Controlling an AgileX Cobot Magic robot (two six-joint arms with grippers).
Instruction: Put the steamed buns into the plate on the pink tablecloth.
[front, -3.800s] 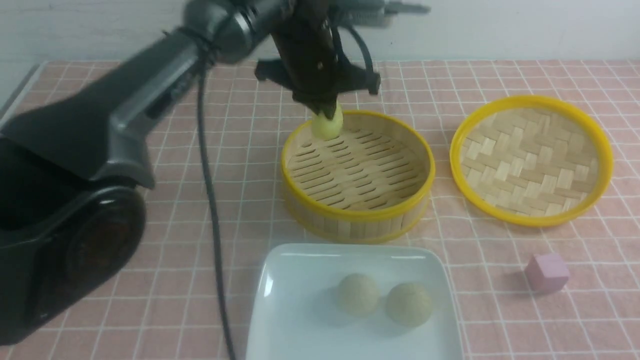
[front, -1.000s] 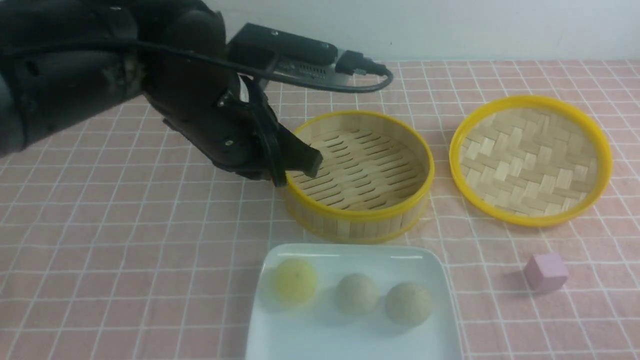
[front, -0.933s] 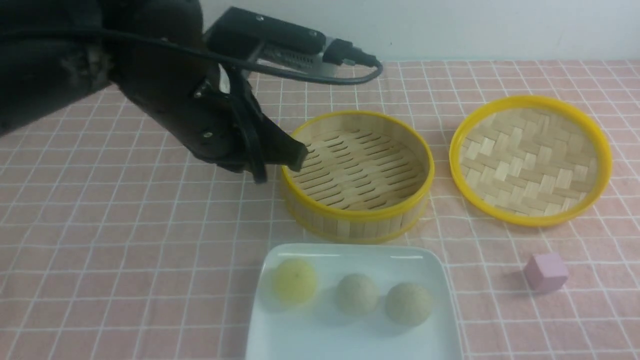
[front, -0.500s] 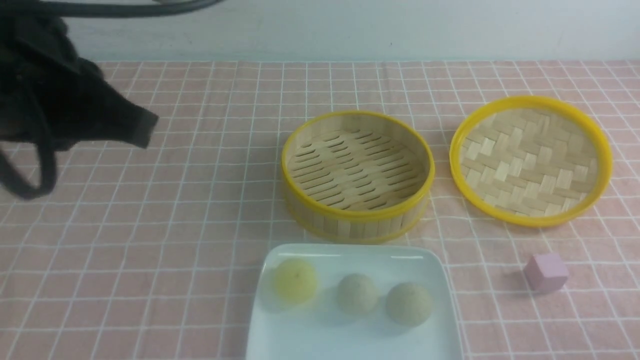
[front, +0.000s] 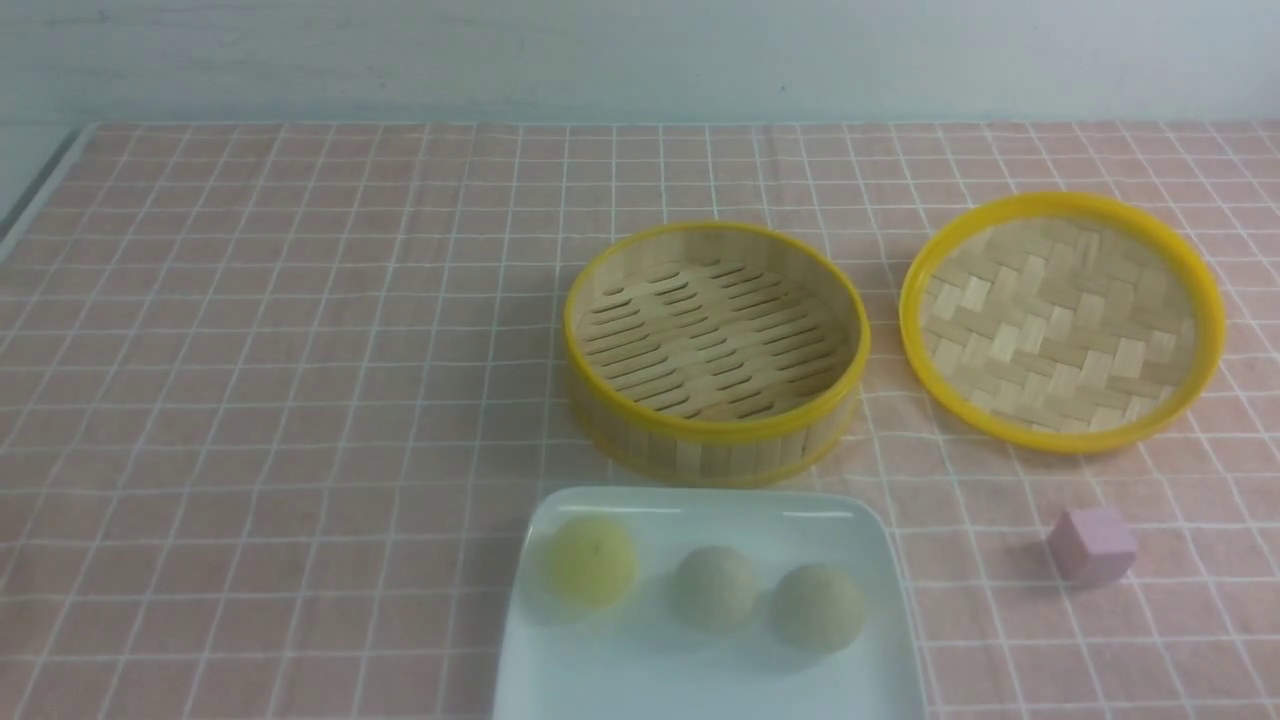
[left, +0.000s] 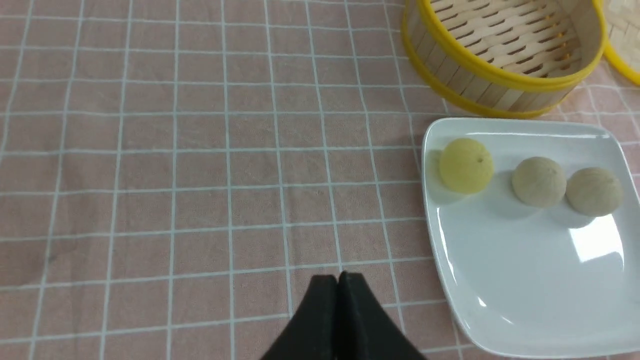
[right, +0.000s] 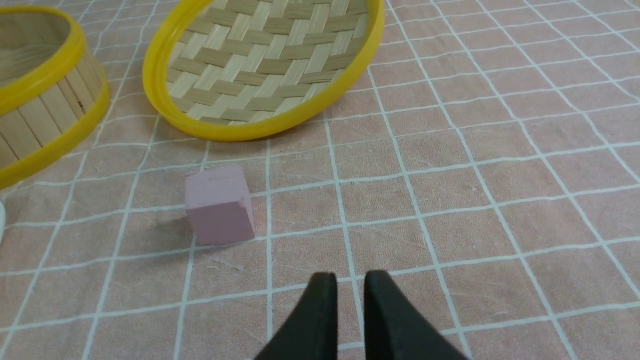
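- The three steamed buns (front: 715, 588) lay in a row on the plate (front: 640, 680), just beside the steamer basket (front: 715, 350).
- My left jaws were pressed together, holding nothing.
- My right jaws stood narrowly parted, holding nothing.

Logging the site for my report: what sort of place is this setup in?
Probably a staged tabletop test bench, not a real kitchen: a salmon-pink gridded tablecloth against a bare wall, a round yellow-rimmed bamboo steamer basket, and a stray small pink cube.

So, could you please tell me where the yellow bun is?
In the front view, the round yellow bun sits leftmost on the white square plate, beside two beige buns.
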